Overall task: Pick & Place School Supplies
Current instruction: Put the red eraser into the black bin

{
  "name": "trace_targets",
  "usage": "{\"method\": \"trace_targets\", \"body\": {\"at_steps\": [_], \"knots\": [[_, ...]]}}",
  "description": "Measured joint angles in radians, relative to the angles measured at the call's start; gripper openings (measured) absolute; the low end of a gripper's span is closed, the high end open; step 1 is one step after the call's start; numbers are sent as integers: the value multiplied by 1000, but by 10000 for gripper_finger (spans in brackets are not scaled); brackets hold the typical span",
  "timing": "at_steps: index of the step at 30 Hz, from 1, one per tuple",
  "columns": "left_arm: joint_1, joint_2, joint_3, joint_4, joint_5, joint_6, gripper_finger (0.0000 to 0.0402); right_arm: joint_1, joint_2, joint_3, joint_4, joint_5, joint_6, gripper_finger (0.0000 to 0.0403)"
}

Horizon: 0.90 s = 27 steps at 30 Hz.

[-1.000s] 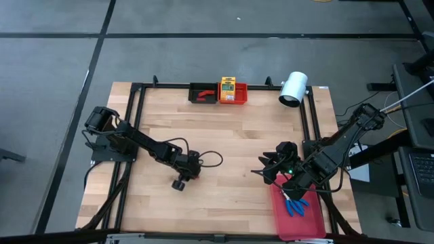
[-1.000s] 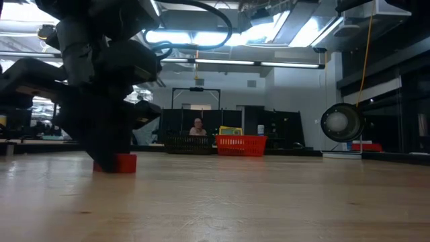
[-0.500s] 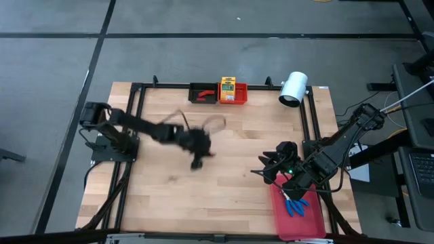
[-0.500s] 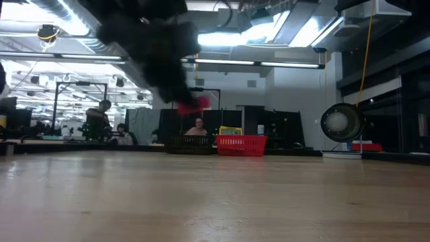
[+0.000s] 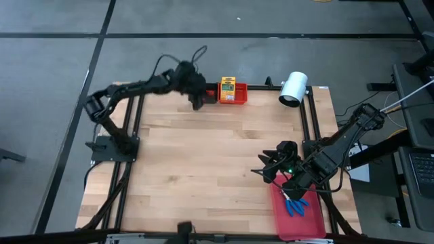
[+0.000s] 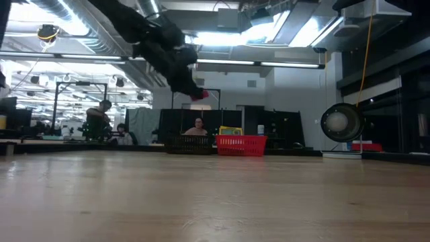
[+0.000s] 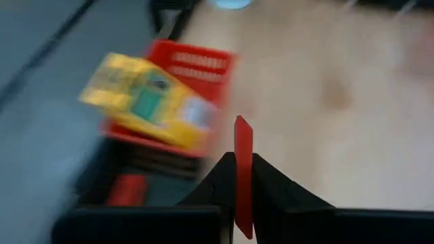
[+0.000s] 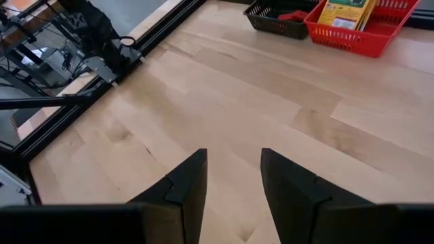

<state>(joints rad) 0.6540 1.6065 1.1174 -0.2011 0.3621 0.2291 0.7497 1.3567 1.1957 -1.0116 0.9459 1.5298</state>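
A thin, flat red piece point(image 7: 242, 173) is standing on edge between the left gripper's point(image 7: 237, 183) fingers point(image 7: 220, 177), which are pinching it from both sides. The gripper is hanging high above the black bin point(image 5: 200, 93) at the far edge of the bench point(image 5: 217, 169); just beyond the fingers, a yellow-and-green printed box point(image 7: 150, 102) is lying in the red bin point(image 7: 203, 68). The right gripper point(image 8: 234, 179) is waiting near the flat red tray point(image 5: 298, 217), its fingers point(image 8: 186, 183) spread apart and holding nothing. Blue-handled tools point(image 5: 296, 205) are lying in that tray.

table point(image 5: 217, 156): pale matt wood (planked) | red bin point(image 8: 366, 30): slotted plastic | yellow-and-green box point(image 7: 152, 102): printed card
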Motion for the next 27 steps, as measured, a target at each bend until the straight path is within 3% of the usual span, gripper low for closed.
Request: {"method": "trace_targets", "body": {"at_steps": [6, 11, 19, 27], "knots": [[72, 154, 165, -197, -30, 247, 15, 0, 0, 0, -4, -18, 7, 141], [88, 263, 222, -219, -32, 338, 15, 0, 0, 0, -3, -19, 16, 141], [143, 366, 257, -219, -39, 386, 15, 0, 0, 0, -6, -19, 58, 141], [156, 378, 255, -219, -31, 403, 19, -7, 0, 0, -7, -19, 61, 141]]}}
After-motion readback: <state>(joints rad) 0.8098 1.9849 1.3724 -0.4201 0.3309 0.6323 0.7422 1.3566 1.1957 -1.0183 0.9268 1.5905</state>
